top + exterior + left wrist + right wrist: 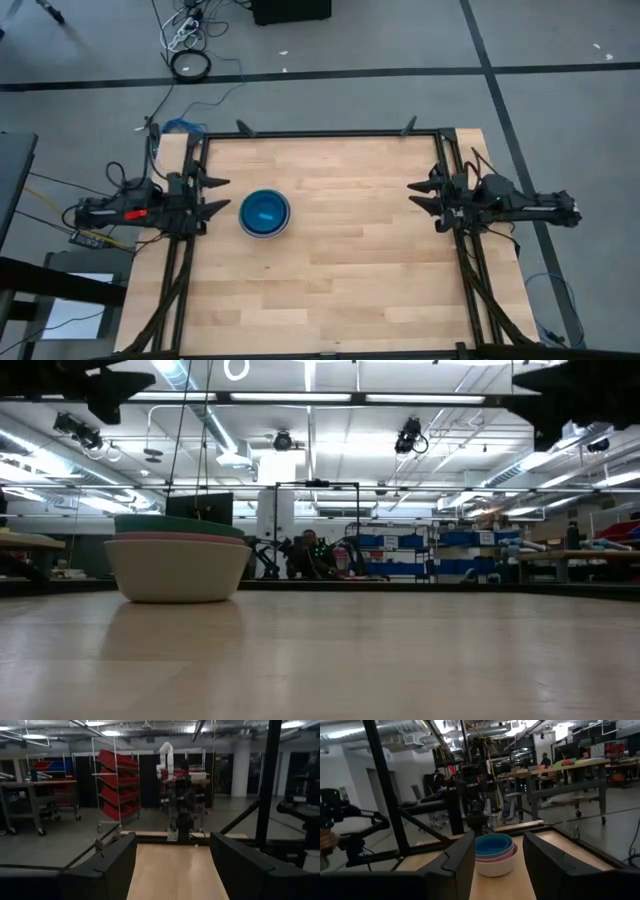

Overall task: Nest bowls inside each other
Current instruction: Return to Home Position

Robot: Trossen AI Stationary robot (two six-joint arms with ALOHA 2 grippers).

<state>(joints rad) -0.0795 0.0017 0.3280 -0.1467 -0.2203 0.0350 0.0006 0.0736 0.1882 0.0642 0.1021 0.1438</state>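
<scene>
Smooth, slightly glossy plastic bowls (265, 214), pale wooden table (380, 270) with a smooth, faintly reflective top, matt black metal frame (320, 133) bordering the wood

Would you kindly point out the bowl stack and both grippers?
bowl stack (265, 213): high view, inside the blue top bowl.
left gripper (217, 194): high view, midway between its fingertips.
right gripper (416, 197): high view, midway between its fingertips.

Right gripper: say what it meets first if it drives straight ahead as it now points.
The right gripper would probably meet the left arm, opposite it in the high view; it would pass above the stack of bowls.
</scene>
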